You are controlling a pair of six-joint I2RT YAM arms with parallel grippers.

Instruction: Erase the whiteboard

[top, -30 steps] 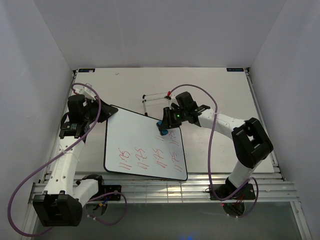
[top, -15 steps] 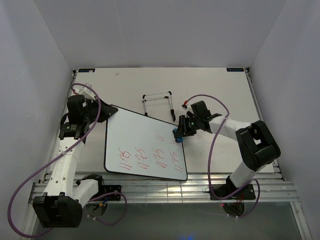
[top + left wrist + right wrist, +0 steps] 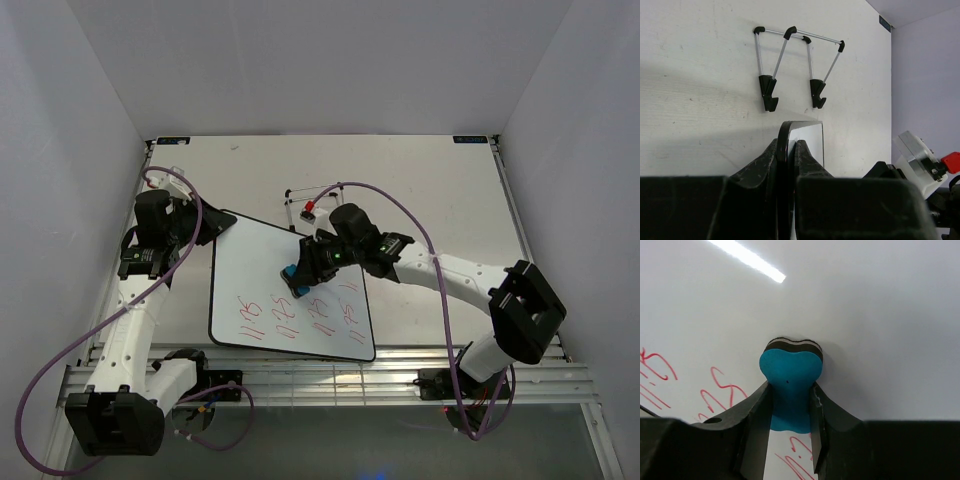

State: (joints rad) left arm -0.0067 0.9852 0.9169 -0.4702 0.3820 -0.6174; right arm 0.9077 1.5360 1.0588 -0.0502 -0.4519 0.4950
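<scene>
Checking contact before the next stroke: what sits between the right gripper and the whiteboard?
The blue eraser, clamped in the right gripper, with its dark pad against the whiteboard. The right wrist view shows it.

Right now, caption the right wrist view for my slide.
Right gripper pinching a small blue bone-shaped eraser, its dark underside against the glossy, red-marked whiteboard.
</scene>
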